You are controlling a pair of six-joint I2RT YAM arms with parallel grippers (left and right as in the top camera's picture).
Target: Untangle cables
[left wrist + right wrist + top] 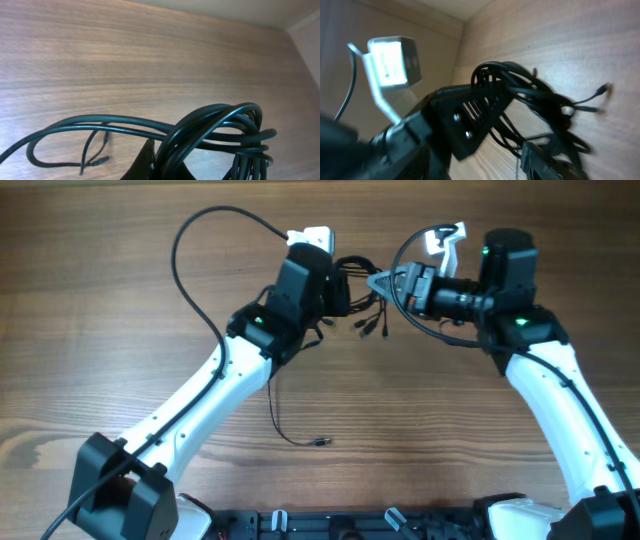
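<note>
2 grippers meet over the far middle of the wooden table (430, 440), with the bunched cables (215, 125) between them. The left gripper (347, 286) is clenched on the bunch, dark loops wrapped around its finger (clearest in its wrist view). The right gripper (384, 282) has its jaws apart, the tangle lying mostly ahead of them. Several small plug ends (372, 328) stick out beside the bunch, and 1 strand (273, 405) trails toward the arms' bases, ending in a plug (320, 442).
</note>
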